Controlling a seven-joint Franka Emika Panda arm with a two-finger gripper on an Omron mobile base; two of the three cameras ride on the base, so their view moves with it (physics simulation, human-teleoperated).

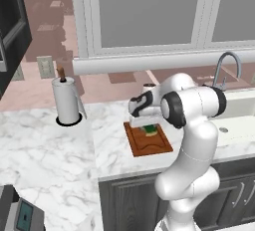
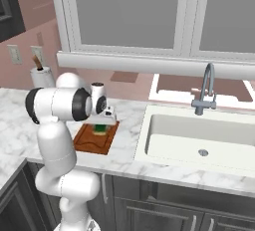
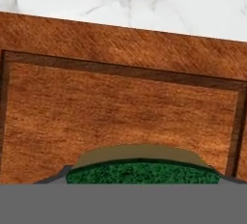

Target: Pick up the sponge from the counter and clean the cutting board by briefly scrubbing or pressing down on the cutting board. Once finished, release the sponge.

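Where marble counter (image 1: 50, 150) meets cutting board

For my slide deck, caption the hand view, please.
Green-topped sponge pressed low over the grooved wooden cutting board, marble counter beyond.

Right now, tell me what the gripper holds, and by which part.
The gripper appears shut on the sponge, by its two short ends, over the cutting board.

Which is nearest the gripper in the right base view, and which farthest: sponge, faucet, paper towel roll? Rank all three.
1. Sponge, right under the gripper, over the cutting board.
2. Paper towel roll, back left.
3. Faucet, far right, behind the sink.
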